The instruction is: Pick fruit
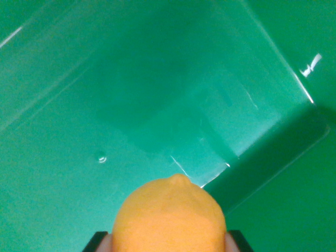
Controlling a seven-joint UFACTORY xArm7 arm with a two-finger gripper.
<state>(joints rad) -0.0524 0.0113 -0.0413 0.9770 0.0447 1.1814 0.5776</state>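
Wrist view, looking down. Lemon [169,215] at 6 o'clock, bottom centre of frame, yellow-orange, its nipple tip pointing toward 12. It fills the bottom edge and is cut off by it.

Gripper [169,242] only just visible: dark finger corners with pale pads poke out at 7 o'clock and 5 o'clock, tight against either side of the lemon. Fingers [237,241] touch the fruit's flanks, so the gripper is clenched around the lemon, grasping it. The rest of the gripper is out of frame.

Behind the fruit, a clear plastic bin [273,47] takes up most of the frame, centre through 12 and out to 3 o'clock. Its walls are transparent, so the green surface [315,210] shows through everywhere. Rim edge runs diagonally from 1 o'clock down to 3 o'clock, with a rounded corner at about 3. The bin floor shows as a darker square patch near centre, with a bright glare streak at 5 o'clock, just above the lemon tip.

Small water-like dot at 9 o'clock of centre; can't tell what it is. White glint at 2 o'clock, outside the rim, unidentifiable.

Lemon appears held above the bin's near edge; can't tell contact with the bin.
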